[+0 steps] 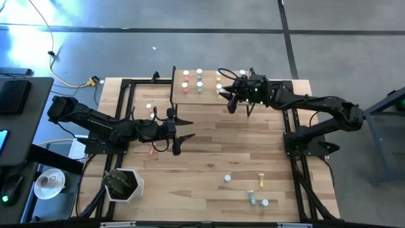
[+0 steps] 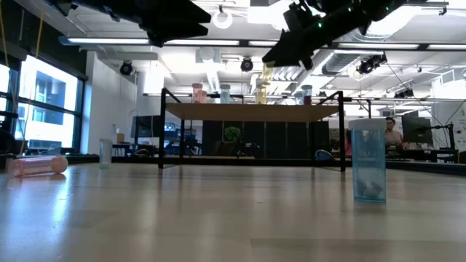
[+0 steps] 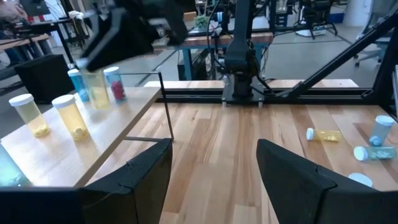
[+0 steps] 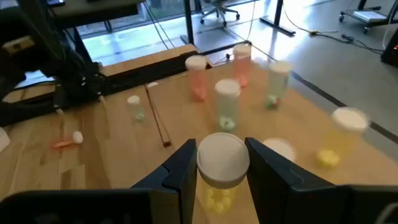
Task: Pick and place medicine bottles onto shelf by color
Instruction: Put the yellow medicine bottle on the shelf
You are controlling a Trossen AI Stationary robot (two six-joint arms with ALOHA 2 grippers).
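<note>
Shelf [image 1: 180,98]: small pale-wood board on thin black legs, at the far middle of the table [image 1: 209,152]. All places below are taken from it.
Right gripper [image 4: 221,163]: clenched on a yellow bottle [image 4: 221,174], fingers either side just under the white cap. Hangs over the shelf's right end, above the board in the low view.
Held bottle: clear yellow body, broad white cap, small yellow pills visible inside.
Bottles on shelf: two pink [image 4: 196,76], two green [image 4: 227,102], more yellow [image 4: 343,134], then blue at the right end; upright, white-capped, set out in rows by colour. From the left wrist view, two yellow bottles [image 3: 69,115] stand near the shelf's front edge.
Left gripper [image 3: 214,171]: released, fingers partly open, nothing between them. Sits off the shelf's front-left corner, above bare table.
Pink bottle [image 2: 36,166]: lying on its side on the table, left of the shelf.
Blue bottle [image 2: 367,160]: upright, clear blue, well forward of the shelf to the right.
Plant pot [image 1: 123,183]: white, near-left corner, far from the shelf.
</note>
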